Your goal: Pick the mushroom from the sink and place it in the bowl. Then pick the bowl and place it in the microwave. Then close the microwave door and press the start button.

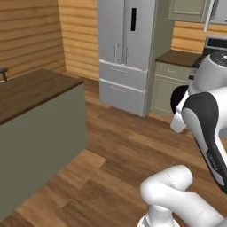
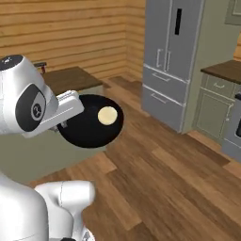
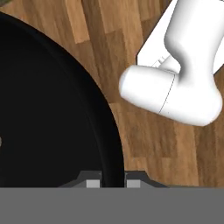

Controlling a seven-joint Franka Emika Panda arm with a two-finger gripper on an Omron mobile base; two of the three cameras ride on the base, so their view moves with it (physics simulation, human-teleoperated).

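In the hand view the gripper [image 3: 113,183] is clamped on the rim of a black bowl [image 3: 48,118]: one finger pad sits just inside the wall and the other just outside, with the dark rim running between them. The bowl's dark interior spreads across the left of that view, and plank flooring lies below it on the right.

From the right base view the bowl [image 2: 89,127] hangs in the air off the end of the white arm, tilted so its inside faces the camera. The mushroom [image 2: 108,115] shows as a pale tan round spot lying inside it, toward the upper right of the basin.

Behind the bowl stands a grey-green island [image 2: 70,89] with a dark wooden top, and the wooden floor [image 2: 164,188] stretches out beneath. Farther off is a tall silver refrigerator [image 2: 172,56] against the log wall, with a pale green cabinet [image 2: 212,110] under a dark counter just beside it.
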